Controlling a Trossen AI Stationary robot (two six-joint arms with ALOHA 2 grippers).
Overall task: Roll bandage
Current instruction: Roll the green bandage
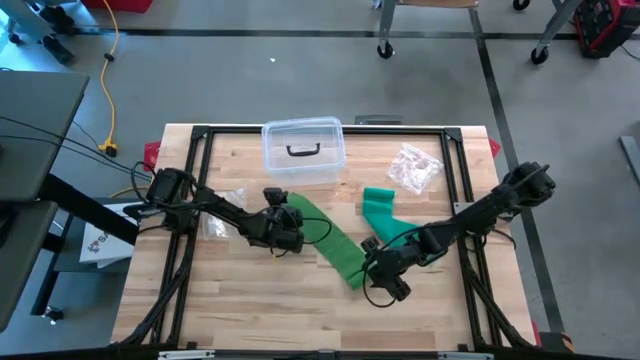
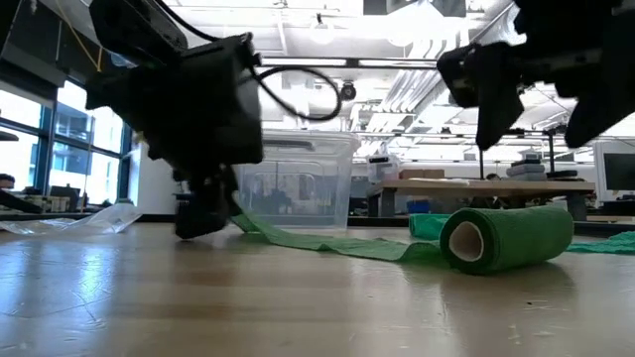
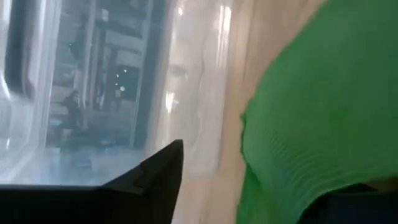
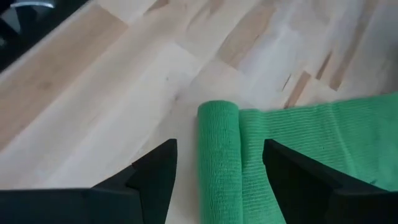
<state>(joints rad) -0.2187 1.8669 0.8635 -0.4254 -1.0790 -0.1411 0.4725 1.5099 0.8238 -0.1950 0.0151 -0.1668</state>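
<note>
Rolling is partway: the left tool (image 1: 292, 222) opens at the green bandage's (image 1: 330, 240) upper-left end while the right tool (image 4: 217, 168), released, straddles its rolled end (image 4: 219, 155) to roll onward.

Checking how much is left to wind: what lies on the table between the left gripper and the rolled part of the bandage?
An unrolled green strip runs flat from the left gripper to the roll; high and low views show it.
</note>
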